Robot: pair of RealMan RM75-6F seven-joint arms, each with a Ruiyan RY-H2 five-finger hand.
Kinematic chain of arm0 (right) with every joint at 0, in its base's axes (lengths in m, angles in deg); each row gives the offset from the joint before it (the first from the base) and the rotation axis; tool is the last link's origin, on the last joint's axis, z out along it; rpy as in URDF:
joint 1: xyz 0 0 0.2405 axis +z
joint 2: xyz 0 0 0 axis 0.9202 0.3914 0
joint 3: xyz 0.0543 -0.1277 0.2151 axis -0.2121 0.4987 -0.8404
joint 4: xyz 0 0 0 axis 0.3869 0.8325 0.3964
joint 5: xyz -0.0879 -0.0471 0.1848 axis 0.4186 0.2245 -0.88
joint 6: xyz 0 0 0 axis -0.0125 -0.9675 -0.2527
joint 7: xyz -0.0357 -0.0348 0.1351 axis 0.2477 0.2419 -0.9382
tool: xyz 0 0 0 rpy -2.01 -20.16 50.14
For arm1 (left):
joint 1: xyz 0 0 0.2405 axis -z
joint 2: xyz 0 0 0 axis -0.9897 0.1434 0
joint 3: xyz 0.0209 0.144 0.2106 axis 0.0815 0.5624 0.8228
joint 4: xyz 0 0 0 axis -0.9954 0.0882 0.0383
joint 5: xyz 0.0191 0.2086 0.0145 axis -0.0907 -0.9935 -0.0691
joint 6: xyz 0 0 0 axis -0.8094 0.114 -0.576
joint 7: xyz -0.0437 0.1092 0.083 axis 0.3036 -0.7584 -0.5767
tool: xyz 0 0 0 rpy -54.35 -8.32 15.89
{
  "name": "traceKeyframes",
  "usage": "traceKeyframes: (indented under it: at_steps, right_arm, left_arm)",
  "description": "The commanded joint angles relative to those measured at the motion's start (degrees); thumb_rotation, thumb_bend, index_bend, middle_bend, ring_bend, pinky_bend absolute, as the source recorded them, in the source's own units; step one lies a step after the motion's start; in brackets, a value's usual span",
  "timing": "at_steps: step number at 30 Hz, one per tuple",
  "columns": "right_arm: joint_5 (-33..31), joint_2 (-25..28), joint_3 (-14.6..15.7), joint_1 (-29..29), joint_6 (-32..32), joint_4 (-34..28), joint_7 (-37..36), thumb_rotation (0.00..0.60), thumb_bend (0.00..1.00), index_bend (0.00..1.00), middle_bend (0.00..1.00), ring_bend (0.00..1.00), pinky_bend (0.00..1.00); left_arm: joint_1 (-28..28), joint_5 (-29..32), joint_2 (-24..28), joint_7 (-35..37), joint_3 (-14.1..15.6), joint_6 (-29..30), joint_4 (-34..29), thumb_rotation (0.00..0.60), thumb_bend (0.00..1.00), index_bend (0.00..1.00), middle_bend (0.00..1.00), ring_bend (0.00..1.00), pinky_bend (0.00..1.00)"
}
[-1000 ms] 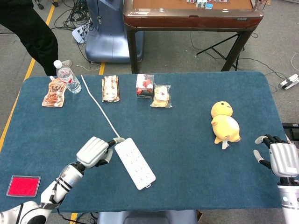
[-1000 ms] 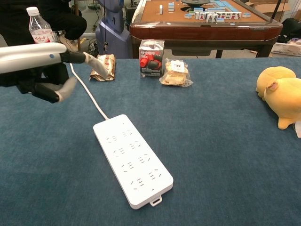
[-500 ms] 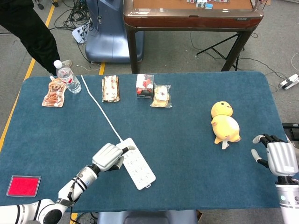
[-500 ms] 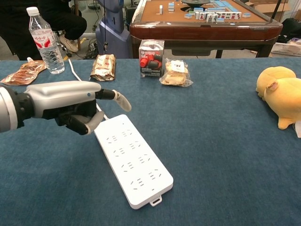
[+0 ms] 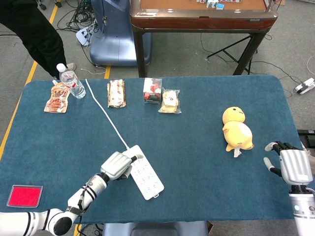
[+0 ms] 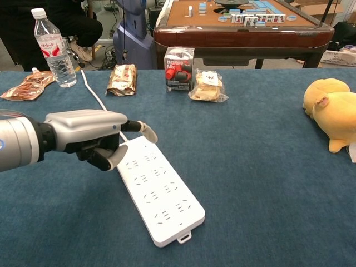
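The left robot hand [image 6: 92, 133] lies low over the cable end of the white power strip [image 6: 157, 189], its fingers curled down at that end's left edge and an index finger reaching across the top corner; it hovers just above the strip and does not grip it. The strip rests flat on the blue surface [image 5: 197, 147], near the front edge and left of the middle, lying at a slant with its white cable [image 5: 104, 111] running off toward the back left corner. That slant puts the cable end nearest the left arm, which probably explains why the hand is over it there rather than at the free end.

The right robot hand [image 5: 290, 164] sits at the right edge of the surface, fingers apart and holding nothing, just beside the yellow plush toy [image 5: 236, 129] but not touching it.

Along the back edge stand a water bottle [image 6: 52, 47], an orange snack pouch [image 6: 25, 87], a brown wrapped snack [image 6: 122, 79], a small box with red items [image 6: 179, 69] and a clear bag of biscuits [image 6: 208, 85], well apart from both hands. A red card [image 5: 24, 195] lies at the front left corner.
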Motion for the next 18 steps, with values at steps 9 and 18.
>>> traceKeyframes:
  at_steps: [9,18]
  right_arm:
    - [-0.42,-0.60,0.14,0.31,0.79,0.89,-0.41,0.600,0.24,0.48,0.47,0.45,0.62]
    - [-0.57,-0.89,0.25,0.58,1.28,1.04,-0.25,0.600,0.24,0.48,0.47,0.45,0.62]
  left_arm:
    - [1.67,4.78,-0.56,-3.11,1.56,1.07,1.18,0.600,0.74,0.20,1.00,1.00,1.00]
    - [2.59,8.29,-0.80,-4.32,2.34,1.78,1.57,0.600,0.74,0.20,1.00,1.00,1.00]
